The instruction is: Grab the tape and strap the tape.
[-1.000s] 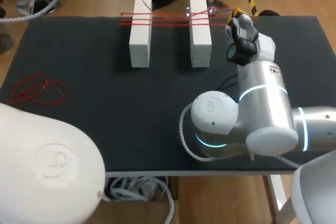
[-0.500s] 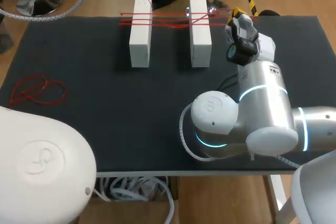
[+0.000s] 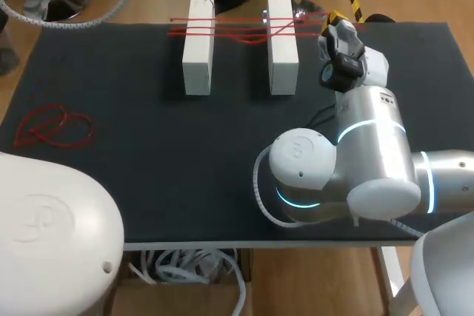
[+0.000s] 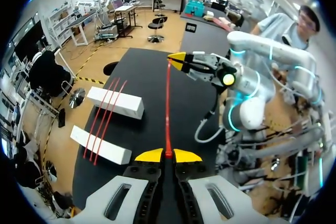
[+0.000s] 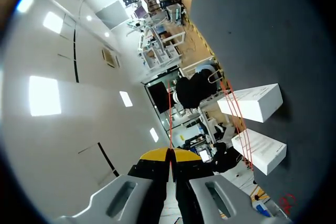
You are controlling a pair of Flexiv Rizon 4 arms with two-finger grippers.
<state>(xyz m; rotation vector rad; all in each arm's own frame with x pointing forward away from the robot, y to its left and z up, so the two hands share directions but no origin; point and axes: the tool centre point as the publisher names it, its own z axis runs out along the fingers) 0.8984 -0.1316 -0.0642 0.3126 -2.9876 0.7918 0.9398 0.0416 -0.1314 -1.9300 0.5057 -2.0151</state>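
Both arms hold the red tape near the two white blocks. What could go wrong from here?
1. The red tape hangs slack between the left jaws and the right jaws; a hard pull may slip it out of a pinch.
2. Its strands lie across the left block and right block; a sideways tug might shift or tip one.
3. The left jaws hang close to the left block and could knock it.

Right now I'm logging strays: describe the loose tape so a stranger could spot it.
On the black table, look left, away from the white blocks. The tape lies there in flat red loops, unlike the straight strands across the blocks.
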